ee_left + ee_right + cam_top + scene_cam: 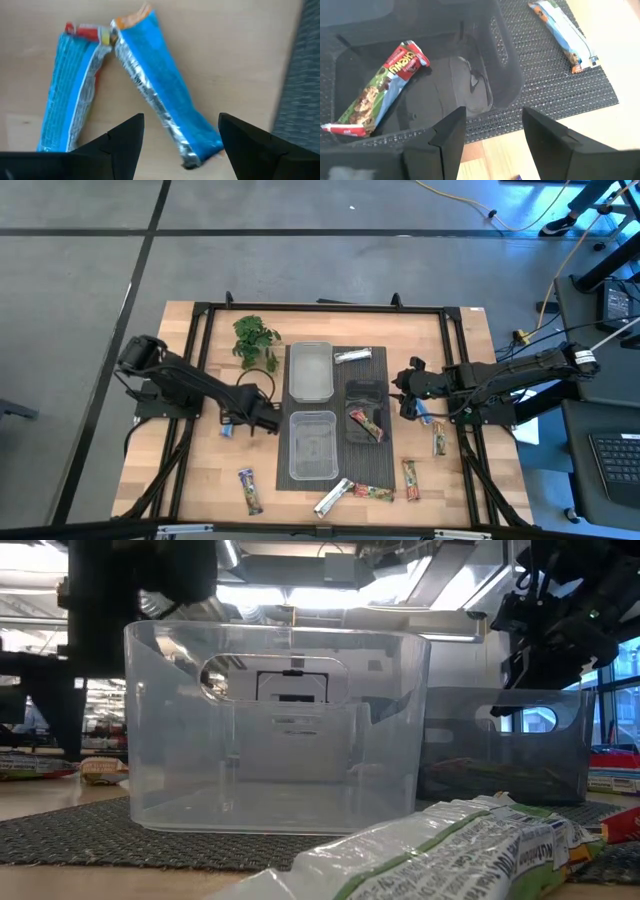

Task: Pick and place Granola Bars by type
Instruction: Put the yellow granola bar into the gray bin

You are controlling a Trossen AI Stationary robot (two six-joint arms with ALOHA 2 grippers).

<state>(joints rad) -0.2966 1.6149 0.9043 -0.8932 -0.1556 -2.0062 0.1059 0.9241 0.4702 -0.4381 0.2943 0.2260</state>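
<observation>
On the wooden table sit three tubs on a dark mat, and most of the sorting is yet to do. One red bar lies inside the dark tub; that is the only bar I can see put away. Both clear tubs look empty from above. The left gripper hangs low over the wood near the table's left side, its fingers spread apart with nothing between them, right above two blue bars that lie touching at one end. I think it is about to take the nearer blue one. The right gripper hovers just beside the dark tub, fingers apart and holding nothing. Many bars wait outside the tubs: a silver bar on the mat's far edge, another silver one and a red-green one at the mat's near edge, one on the wood at the front left, and three more on the wood at the right. A leafy green sprig lies by the far clear tub. So the job has only just begun, I would say.
</observation>
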